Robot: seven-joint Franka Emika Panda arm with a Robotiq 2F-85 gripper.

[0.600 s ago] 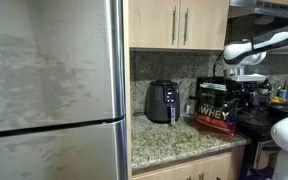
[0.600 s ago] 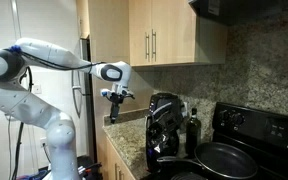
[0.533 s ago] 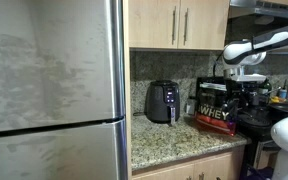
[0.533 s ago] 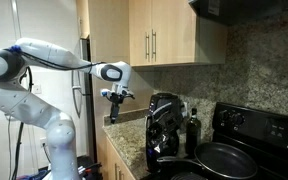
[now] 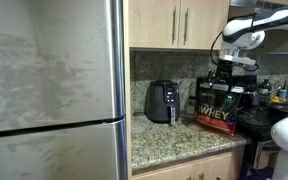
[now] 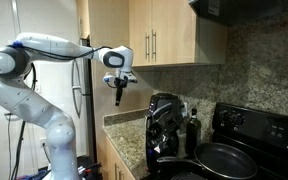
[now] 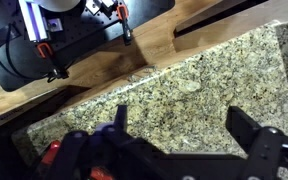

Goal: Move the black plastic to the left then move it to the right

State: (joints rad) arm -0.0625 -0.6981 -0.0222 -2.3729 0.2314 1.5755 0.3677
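The black plastic bag (image 5: 216,104) with white "WHEY" lettering and a red band at the bottom stands upright on the granite counter, right of the air fryer. It also shows as a shiny black shape in an exterior view (image 6: 165,128). My gripper (image 5: 227,71) hangs in the air over the bare counter beside the bag, apart from it, and appears over the counter's far end in an exterior view (image 6: 118,97). In the wrist view the gripper (image 7: 182,125) is open and empty, with only bare granite (image 7: 199,85) between the fingers. The bag is partly in the wrist view, at the lower left.
A rounded black air fryer (image 5: 162,101) stands left of the bag, with the steel fridge (image 5: 54,90) beyond it. A black stove with a pan (image 6: 224,160) is on the bag's other side. Wooden cabinets (image 5: 179,22) hang overhead.
The arm has lifted and swung left, and is now over the bare counter beside the bag. The gripper stays open and empty. The bag has not moved.
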